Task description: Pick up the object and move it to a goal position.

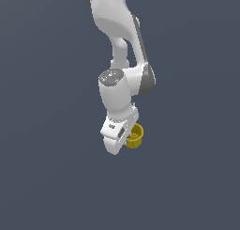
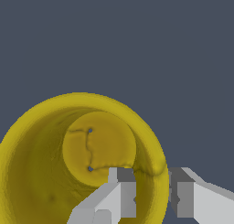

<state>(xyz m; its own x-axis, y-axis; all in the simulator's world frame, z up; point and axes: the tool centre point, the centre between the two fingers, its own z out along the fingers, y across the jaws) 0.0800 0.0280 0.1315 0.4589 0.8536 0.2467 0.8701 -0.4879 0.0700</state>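
The yellow cup point(image 2: 55, 173) fills much of the wrist view, and I look down into its hollow inside. My gripper point(image 2: 153, 178) straddles the cup's wall: one finger point(image 2: 121, 193) is inside the cup and the other is outside, with a clear gap between the inside finger and the wall. In the exterior view the cup point(image 1: 136, 136) sits at the white hand's lower end, on the exterior view's right of it, partly hidden by the hand. The fingertips are hidden there. I cannot tell whether the cup rests on the surface or hangs above it.
Around the cup there is only a plain dark grey-blue surface point(image 1: 47, 177) in both views. The arm's white links point(image 1: 115, 46) rise above the hand in the exterior view.
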